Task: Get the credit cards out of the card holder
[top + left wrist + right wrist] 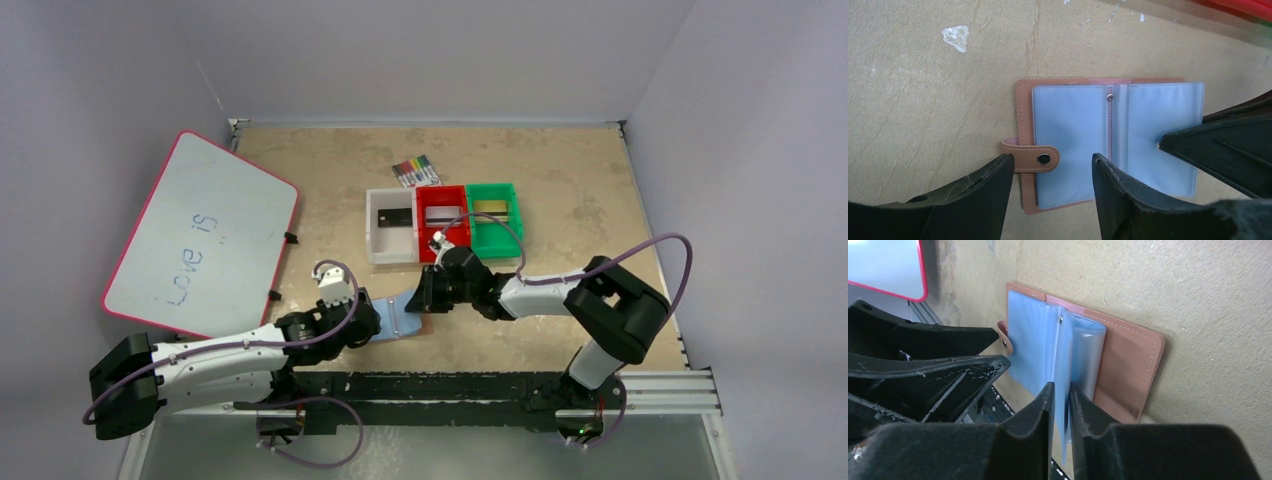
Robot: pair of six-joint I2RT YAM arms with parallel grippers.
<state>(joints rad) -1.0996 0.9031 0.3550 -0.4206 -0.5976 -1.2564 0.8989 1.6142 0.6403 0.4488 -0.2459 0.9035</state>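
The tan-brown card holder (pixel 405 312) lies open on the table near the front edge, its light-blue clear pockets up. In the left wrist view the card holder (pixel 1073 135) shows no card inside. My left gripper (pixel 1050 160) hovers open over its snap strap and left pocket; it also shows from above (pixel 372 318). My right gripper (pixel 1061 386) is shut on a raised clear pocket leaf of the card holder (pixel 1128 355), and one of its fingers (pixel 1218 145) shows in the left wrist view. Credit cards lie in the bins: black (pixel 392 217), silver (pixel 441 213), gold (pixel 489 207).
White (pixel 370 225), red (pixel 443 190) and green (pixel 518 215) bins stand side by side behind the holder. A pack of coloured markers (pixel 415 170) lies beyond them. A red-rimmed whiteboard (pixel 200 235) leans at the left. A black rail (pixel 500 385) runs along the near edge.
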